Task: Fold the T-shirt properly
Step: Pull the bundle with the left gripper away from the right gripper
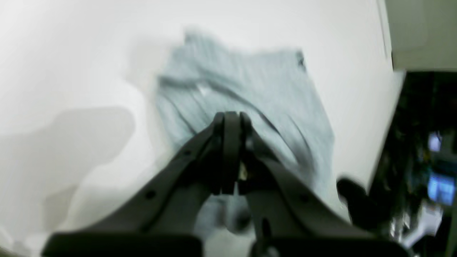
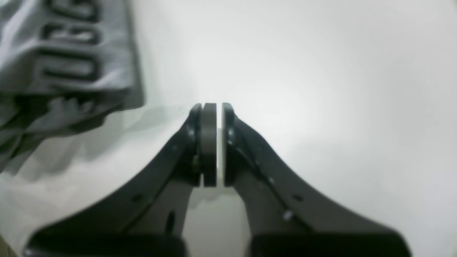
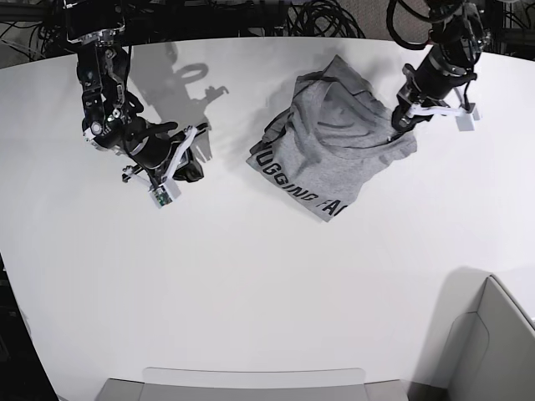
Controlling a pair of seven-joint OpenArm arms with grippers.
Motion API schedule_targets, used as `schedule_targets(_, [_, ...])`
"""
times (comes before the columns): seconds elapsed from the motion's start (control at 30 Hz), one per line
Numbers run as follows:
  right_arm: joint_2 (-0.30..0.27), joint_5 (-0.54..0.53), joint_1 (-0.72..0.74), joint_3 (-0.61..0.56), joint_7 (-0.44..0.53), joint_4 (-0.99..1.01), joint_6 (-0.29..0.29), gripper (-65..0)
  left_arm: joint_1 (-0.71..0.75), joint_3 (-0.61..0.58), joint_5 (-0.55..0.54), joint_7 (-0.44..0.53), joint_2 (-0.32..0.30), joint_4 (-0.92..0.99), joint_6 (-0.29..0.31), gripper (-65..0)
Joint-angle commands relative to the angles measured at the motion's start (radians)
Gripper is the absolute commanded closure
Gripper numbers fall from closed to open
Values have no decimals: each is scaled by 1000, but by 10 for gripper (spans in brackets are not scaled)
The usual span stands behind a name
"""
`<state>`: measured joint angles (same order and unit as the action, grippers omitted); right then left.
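The heather-grey T-shirt lies bunched and partly folded on the white table at the back right, with black lettering along its lower-left edge. My left gripper is at the shirt's right edge. In the left wrist view it is shut, and the creases of the blurred shirt run to its tip, so it seems to pinch the cloth. My right gripper is shut and empty, left of the shirt and apart from it. In the right wrist view it hangs over bare table with the lettered edge at upper left.
A grey box stands at the front right corner and a flat grey tray at the front edge. Black cables lie behind the table. The table's edge runs close behind the left gripper.
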<state>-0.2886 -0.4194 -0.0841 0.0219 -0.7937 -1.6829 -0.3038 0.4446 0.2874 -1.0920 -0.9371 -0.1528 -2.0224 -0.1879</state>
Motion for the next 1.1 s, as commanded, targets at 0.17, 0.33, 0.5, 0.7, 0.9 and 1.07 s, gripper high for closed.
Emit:
schedule_targets(0.17, [-10, -9, 30, 57, 23, -23, -7, -21, -99, -265, 151, 2, 0, -10, -3, 0])
schedule_targets(0.33, [-11, -9, 24, 57, 23, -21, -8, -21, -99, -454, 362, -10, -6, 44, -3, 0])
schedule_targets(0.5, [-14, -11, 25, 57, 23, -21, -8, -21, -2, -492, 468, -12, -87, 58, -8, 0])
schedule_targets(0.7, [-14, -11, 28, 57, 23, -19, -8, -21, 20, -397, 471, -12, -178, 76, -9, 0])
schedule_targets(0.9, [2, -11, 27, 49, 23, -23, -11, -21, -143, -386, 473, -33, -236, 233, -8, 0])
schedule_targets(1.07, [1, -11, 10, 49, 23, -46, -15, -21, -341, -385, 473, -35, -262, 384, -6, 0])
